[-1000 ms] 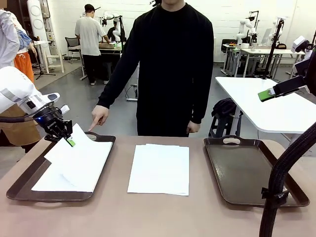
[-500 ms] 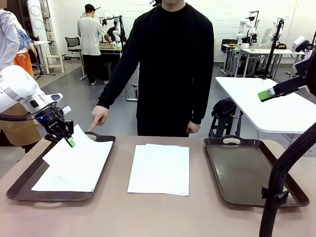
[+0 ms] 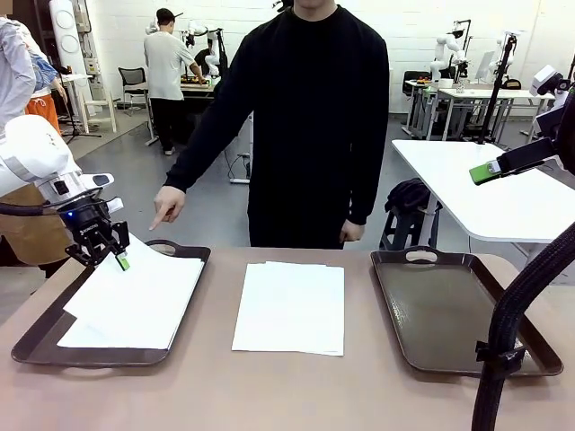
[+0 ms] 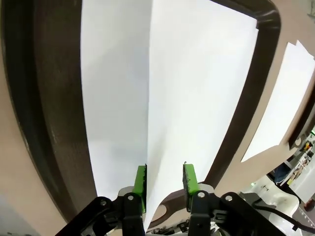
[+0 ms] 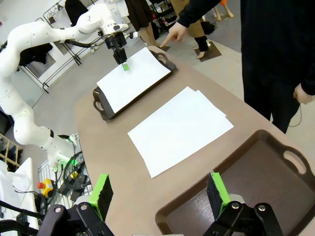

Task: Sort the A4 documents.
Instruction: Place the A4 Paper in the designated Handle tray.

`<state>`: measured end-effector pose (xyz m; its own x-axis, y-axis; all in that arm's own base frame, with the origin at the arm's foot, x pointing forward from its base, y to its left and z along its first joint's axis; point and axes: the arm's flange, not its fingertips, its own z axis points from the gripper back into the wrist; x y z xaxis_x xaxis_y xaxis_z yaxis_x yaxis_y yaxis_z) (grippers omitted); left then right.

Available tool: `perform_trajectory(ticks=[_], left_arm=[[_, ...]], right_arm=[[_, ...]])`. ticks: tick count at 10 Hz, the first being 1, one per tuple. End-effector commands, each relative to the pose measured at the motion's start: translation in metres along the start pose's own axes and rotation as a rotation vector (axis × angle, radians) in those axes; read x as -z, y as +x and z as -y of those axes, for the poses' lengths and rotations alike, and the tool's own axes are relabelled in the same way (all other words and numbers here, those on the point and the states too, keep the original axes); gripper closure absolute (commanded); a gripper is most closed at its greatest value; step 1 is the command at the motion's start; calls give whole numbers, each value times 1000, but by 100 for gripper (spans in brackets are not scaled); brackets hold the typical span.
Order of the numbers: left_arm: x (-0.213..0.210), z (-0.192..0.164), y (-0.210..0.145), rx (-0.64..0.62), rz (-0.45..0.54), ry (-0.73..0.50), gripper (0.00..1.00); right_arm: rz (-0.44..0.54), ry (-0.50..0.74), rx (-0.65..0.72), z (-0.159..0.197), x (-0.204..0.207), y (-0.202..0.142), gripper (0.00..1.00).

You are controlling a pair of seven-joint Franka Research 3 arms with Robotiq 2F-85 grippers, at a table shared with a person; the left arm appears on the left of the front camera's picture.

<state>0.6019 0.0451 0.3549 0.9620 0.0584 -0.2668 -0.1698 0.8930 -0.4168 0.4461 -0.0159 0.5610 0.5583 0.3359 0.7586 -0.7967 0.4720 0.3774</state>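
Sorting paper at a shared table: the left gripper (image 3: pixel 119 260) hangs over the far corner of the left tray (image 3: pixel 40 337), its green pads (image 4: pixel 140 179) spread apart with the raised edge of a white sheet (image 3: pixel 135 292) running loose between them, not pinched. The sheet lies askew inside the tray on top of a lower sheet (image 3: pixel 81 337), which it partly covers. A stack (image 3: pixel 290 307) of more sheets waits on the table (image 3: pixel 287 395) just right of the tray. A person's hand (image 3: pixel 164 206) points down above the tray's far rim, near the gripper. The right gripper (image 5: pixel 160 189) hangs well to the right of the left tray, jaws wide and empty, above a bare right tray (image 3: pixel 449 310). The step looks like a release. To finish it cleanly the left arm should rise straight up, so neither pad drags the thin edge and pulls the sheet out over the rim. Light paper may cling to a pad, so a slow lift seems wise, staying clear of the pointing hand
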Motion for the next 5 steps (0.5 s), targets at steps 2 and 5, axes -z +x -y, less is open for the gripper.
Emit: perform_trajectory(ticks=[2,5], left_arm=[[-5,5,2,-73,-12,73,8],[-4,5,2,-96,-11,85,5]], right_arm=[[5,8,-2,-1,1,0,0],[5,8,-2,-1,1,0,0]])
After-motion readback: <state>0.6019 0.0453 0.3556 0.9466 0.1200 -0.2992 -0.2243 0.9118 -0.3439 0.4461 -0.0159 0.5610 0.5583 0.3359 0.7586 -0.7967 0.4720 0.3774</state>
